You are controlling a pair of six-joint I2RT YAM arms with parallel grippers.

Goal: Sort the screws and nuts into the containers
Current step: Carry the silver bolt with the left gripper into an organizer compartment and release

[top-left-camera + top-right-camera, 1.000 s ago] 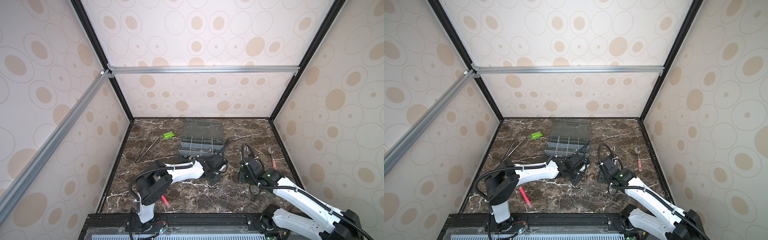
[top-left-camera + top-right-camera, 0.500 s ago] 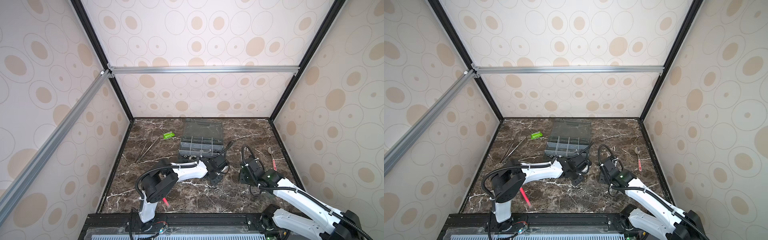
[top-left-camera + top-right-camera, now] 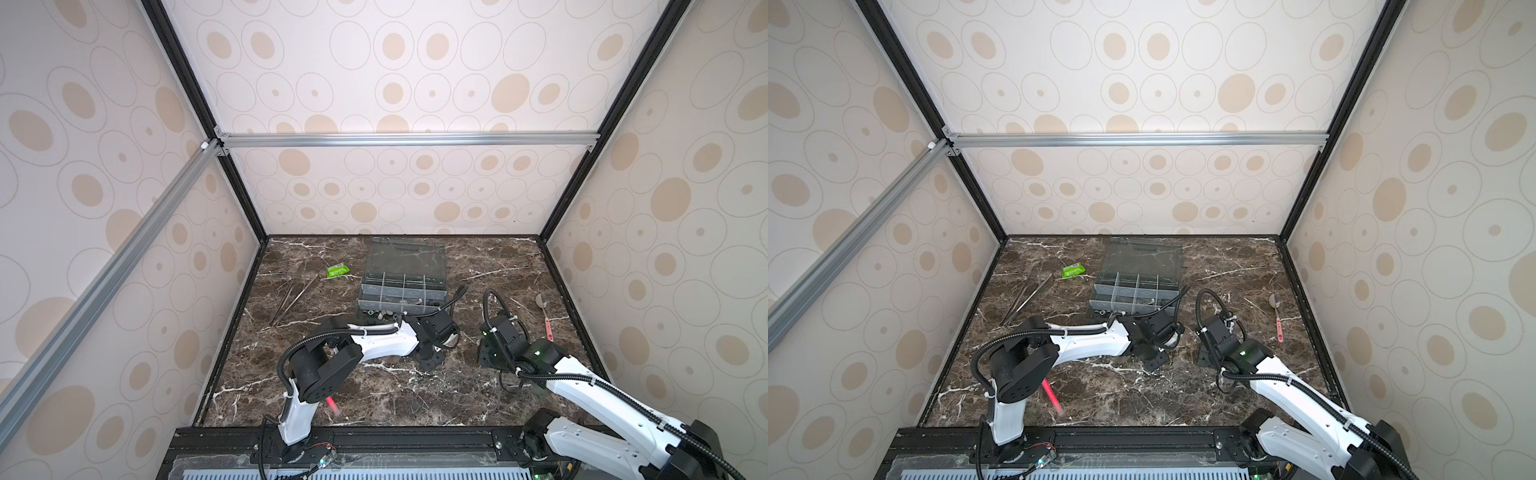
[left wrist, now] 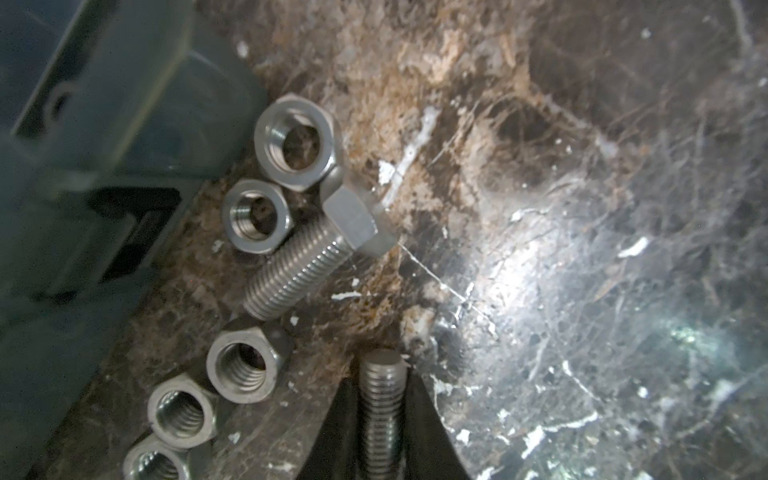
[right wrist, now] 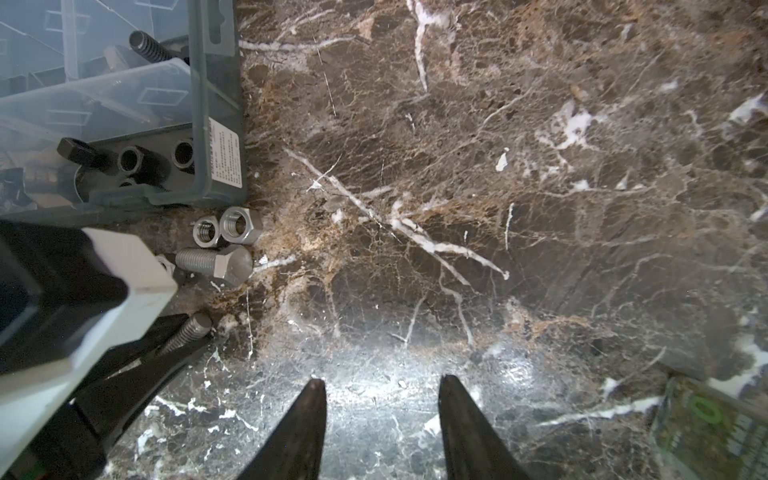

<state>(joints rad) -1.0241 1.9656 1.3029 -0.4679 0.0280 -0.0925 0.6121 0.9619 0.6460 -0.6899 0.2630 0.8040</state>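
Note:
My left gripper (image 4: pixel 381 378) is shut on the threaded shaft of a silver screw (image 4: pixel 381 415), low over the marble just in front of the organiser box (image 3: pixel 405 286). Beside it lie another silver screw (image 4: pixel 307 257) and several silver nuts (image 4: pixel 296 143) along the box's front wall (image 4: pixel 104 124). In the right wrist view the held screw (image 5: pixel 187 332), the loose screw (image 5: pixel 216 262) and two nuts (image 5: pixel 241 224) show, with black nuts (image 5: pixel 131 160) in a corner container. My right gripper (image 5: pixel 380 384) is open over bare marble, to the right of the left gripper (image 3: pixel 430 359).
A green packet (image 3: pixel 336 271) and long metal tweezers (image 3: pixel 295 297) lie at the back left. A pink pen (image 3: pixel 332 404) lies near the left arm's base. A spoon with a red handle (image 3: pixel 544 316) lies at the right. The box's clear lid (image 3: pixel 405 257) lies open behind it.
My left gripper has closed on the silver screw, and the left arm's elbow has shifted to the right. The right arm has not moved.

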